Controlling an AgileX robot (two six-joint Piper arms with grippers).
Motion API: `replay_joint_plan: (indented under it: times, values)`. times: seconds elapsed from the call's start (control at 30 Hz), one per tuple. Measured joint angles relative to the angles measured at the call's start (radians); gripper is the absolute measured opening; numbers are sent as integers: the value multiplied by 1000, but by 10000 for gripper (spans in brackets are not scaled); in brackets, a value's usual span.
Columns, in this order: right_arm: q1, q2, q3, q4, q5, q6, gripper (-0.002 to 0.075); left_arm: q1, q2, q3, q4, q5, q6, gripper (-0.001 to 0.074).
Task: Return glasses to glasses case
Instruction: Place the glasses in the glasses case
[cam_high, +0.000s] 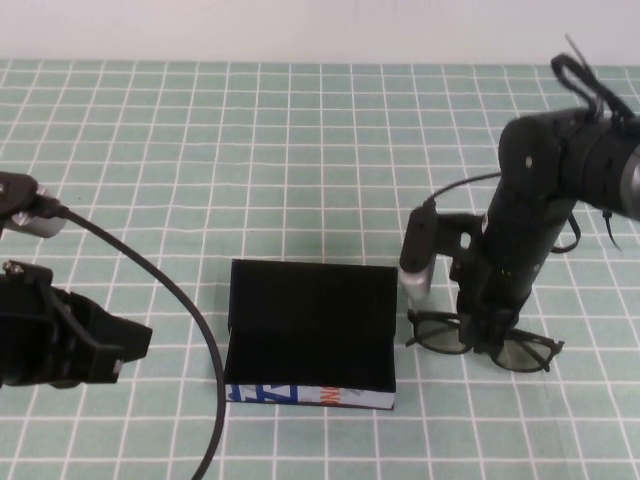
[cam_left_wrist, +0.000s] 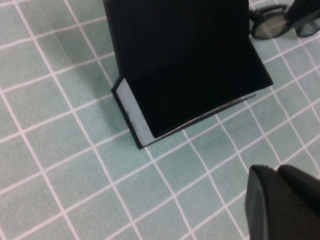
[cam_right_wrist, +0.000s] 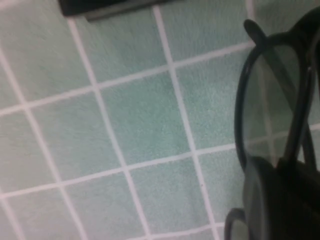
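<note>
Your right gripper (cam_high: 487, 338) is down at the table, just right of the case, with its fingers closed on the bridge of the glasses (cam_high: 525, 350); one lens shows on either side of the fingers in the high view, and the frame lies on the checked green cloth (cam_high: 300, 150). In the right wrist view, a greenish lens and its dark rim (cam_right_wrist: 272, 95) run straight into the black fingertip (cam_right_wrist: 280, 200) at the picture's edge, so the grip sits at the middle of the frame. Just beside the glasses, on the robot's left of them, the glasses case (cam_high: 310, 325) stands open in the middle of the cloth, its black lid raised at the far side and its white front edge with blue and orange print facing you. Your left gripper (cam_high: 110, 350) hovers well apart from the case on the left side of the table; only a dark fingertip (cam_left_wrist: 280, 200) shows in its wrist view, and it is closed on nothing.
</note>
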Motion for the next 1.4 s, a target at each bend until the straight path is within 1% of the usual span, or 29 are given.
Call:
replay_joint_plan:
  times: [0.17, 0.43, 0.63, 0.77, 0.87, 0.97, 1.13, 1.27, 1.4]
  values:
    - [0, 0, -86, 32, 90, 0, 5, 0, 0, 0, 0, 18, 12, -2]
    - [0, -111, -140, 42, 109, 0, 4, 0, 0, 0, 0, 41, 41, -2]
    - [0, -221, -141, 118, 123, 4, 4, 0, -19, 0, 0, 41, 41, -2]
    - [5, -242, -142, 200, 126, 22, 4, 0, -34, 0, 2, 36, 41, -2]
    - [47, -232, -142, 228, 126, 27, 4, 0, -36, 0, 2, 21, 41, -2]
    - [124, -205, -146, 223, 126, 27, 4, 0, -36, 0, 2, 12, 41, -2]
    - [227, -119, -180, 165, 128, 49, 4, 0, -36, 0, 2, 10, 41, -2]
    - [268, -32, -266, 147, 128, 65, 4, 0, -36, 0, 2, 10, 41, -2]
    - [276, 50, -357, 154, 128, 76, 4, 0, -36, 0, 2, 10, 43, -2]
